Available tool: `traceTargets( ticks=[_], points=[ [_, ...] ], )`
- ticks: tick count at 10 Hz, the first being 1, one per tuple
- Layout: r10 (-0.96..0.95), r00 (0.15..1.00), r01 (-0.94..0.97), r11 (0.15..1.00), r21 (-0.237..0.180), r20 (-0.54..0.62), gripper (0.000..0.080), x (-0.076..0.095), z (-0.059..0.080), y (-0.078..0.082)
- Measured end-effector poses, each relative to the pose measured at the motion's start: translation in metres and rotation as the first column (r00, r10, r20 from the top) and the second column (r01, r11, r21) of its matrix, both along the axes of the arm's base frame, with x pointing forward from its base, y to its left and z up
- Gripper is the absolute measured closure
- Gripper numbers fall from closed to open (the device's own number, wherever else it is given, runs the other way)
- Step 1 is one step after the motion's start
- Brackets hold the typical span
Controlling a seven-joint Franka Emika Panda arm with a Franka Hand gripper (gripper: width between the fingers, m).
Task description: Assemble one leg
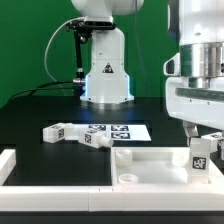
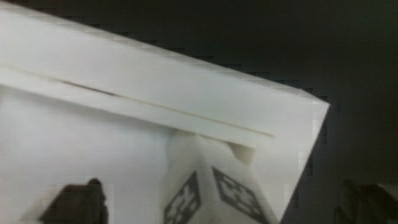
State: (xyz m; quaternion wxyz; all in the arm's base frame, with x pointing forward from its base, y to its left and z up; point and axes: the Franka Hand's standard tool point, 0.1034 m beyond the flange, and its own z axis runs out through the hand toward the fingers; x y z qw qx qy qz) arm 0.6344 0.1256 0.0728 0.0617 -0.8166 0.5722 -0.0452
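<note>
At the exterior view's right, the gripper (image 1: 202,140) clamps the leg (image 1: 201,160) between its fingers, holding it upright, long axis vertical, over the white panel's (image 1: 150,157) corner.

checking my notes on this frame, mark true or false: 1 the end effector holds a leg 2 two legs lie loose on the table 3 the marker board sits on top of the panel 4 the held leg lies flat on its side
1. True: the end effector is closed on a leg.
2. True: two loose legs lie near the marker board.
3. False: the board lies on the black table, behind the panel.
4. False: it stands upright over the panel's corner at the exterior view's right.
</note>
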Motion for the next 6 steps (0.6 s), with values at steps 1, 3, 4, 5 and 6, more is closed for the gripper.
traceTargets(
  ticks=[1, 3, 4, 5, 6],
  points=[
    [0.160, 0.987, -0.160, 0.987, -0.035, 0.002, 0.0151, 0.001, 0.001, -0.003],
    [0.587, 0.809, -0.585, 0.803, -0.116, -0.013, 0.0150, 0.011, 0.005, -0.018],
    [0.652, 0.758, -0.649, 0.752, -0.115, -0.018, 0.0150, 0.012, 0.005, -0.020],
    [0.619, 0.786, -0.616, 0.780, -0.109, -0.015, 0.0178, 0.011, 0.004, -0.019],
    [0.596, 0.803, -0.593, 0.798, -0.106, -0.013, 0.0330, 0.011, 0.004, -0.019]
  ],
)
